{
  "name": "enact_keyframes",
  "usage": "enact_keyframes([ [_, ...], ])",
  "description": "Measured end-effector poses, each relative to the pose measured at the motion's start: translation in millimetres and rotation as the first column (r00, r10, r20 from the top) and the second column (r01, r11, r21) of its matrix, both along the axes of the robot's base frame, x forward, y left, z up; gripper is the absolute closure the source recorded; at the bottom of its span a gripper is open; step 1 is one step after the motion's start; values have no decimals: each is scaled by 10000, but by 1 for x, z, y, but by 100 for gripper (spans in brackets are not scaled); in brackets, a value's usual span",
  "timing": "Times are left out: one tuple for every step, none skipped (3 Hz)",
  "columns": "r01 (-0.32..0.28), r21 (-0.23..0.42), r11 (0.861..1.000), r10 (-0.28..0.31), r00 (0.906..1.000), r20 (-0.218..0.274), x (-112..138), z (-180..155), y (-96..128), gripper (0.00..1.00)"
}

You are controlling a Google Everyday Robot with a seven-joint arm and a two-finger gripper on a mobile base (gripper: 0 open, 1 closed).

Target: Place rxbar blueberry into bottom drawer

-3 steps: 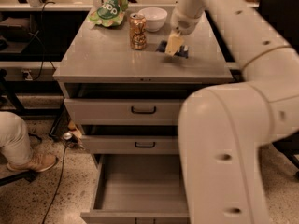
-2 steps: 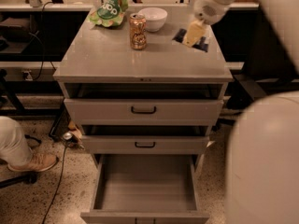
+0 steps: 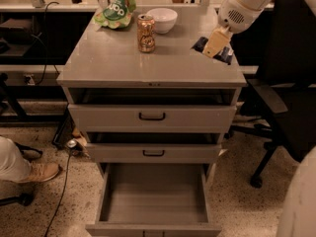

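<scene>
One gripper (image 3: 217, 43) hangs by the right edge of the cabinet top (image 3: 123, 63), fingers clamped on the blue snack bar (image 3: 226, 56). Below, the bottom drawer (image 3: 153, 196) stands pulled out, its wide interior open from above.

Smooth plastic hand (image 3: 216, 44) above matt cabinet (image 3: 148, 65)

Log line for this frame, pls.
phase: carry | pincer: shut on bar, over right side of cabinet top | bottom drawer: open | bar not yet in drawer
</scene>
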State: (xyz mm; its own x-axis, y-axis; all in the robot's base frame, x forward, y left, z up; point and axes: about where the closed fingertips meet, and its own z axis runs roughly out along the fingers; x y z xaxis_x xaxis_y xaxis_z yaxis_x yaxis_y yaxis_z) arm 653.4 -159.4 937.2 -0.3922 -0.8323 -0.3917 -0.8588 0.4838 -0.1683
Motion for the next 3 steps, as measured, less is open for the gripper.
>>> enact_keyframes([
  [115, -59, 9999, -117, 9995, -295, -5, -12, 0, 100],
  [321, -56, 9995, -325, 9957, -869, -26, -35, 4, 100],
  [1159, 243, 9930, -1087, 9737, -2004, -82, -83, 12, 100],
])
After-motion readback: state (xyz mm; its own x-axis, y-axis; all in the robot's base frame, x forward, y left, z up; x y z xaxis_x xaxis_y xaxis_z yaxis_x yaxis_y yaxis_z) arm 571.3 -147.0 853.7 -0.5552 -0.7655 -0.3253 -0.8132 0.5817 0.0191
